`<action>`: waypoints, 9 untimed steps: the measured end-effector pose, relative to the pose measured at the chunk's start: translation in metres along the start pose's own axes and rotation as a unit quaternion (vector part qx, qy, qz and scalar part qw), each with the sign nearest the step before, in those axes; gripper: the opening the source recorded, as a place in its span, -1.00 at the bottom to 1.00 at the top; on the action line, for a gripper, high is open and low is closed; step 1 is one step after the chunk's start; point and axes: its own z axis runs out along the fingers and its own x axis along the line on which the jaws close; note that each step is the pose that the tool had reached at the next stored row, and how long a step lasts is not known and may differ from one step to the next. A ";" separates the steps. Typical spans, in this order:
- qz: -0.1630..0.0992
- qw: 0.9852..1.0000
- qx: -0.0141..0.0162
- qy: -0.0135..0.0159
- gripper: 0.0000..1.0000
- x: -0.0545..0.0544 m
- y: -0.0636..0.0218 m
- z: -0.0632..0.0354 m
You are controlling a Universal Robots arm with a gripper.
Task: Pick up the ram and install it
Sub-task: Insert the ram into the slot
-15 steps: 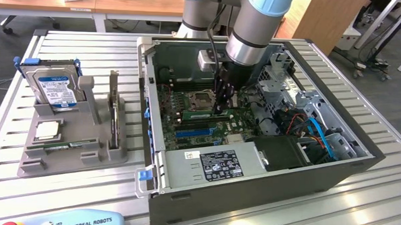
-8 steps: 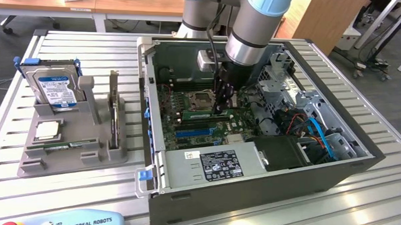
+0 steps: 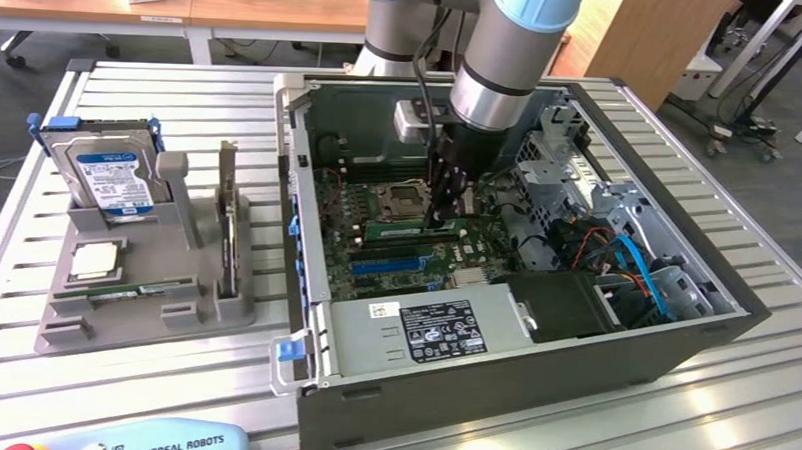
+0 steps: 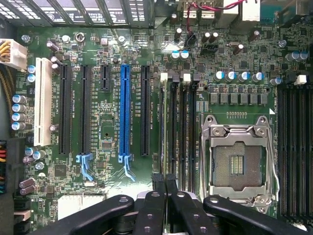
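Note:
My gripper (image 3: 437, 222) reaches down into the open computer case (image 3: 530, 380), low over the motherboard (image 3: 373, 246). In the wrist view its black fingers (image 4: 155, 205) stand shut on the ram (image 4: 166, 132). I see the ram edge-on as a thin dark strip lying along the memory slot closest to the black expansion slot (image 4: 145, 110). In the exterior view a short green strip of the ram (image 3: 398, 226) shows beside the fingers. Whether it is seated in the slot I cannot tell.
The empty processor socket (image 4: 238, 161) lies right beside the memory slots. A grey holder (image 3: 145, 316) at the exterior view's left carries a blue-labelled hard drive (image 3: 110, 175), a silver chip (image 3: 93, 261) and another green stick (image 3: 125, 293). Cables and a drive cage (image 3: 576, 191) crowd the case's far side.

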 end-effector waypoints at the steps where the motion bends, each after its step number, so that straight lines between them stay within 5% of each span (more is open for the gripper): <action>1: 0.000 1.000 0.000 0.000 -0.77 0.000 0.0002 0.0000; 9: 0.000 1.000 0.000 0.000 -0.77 0.000 0.0009 0.0001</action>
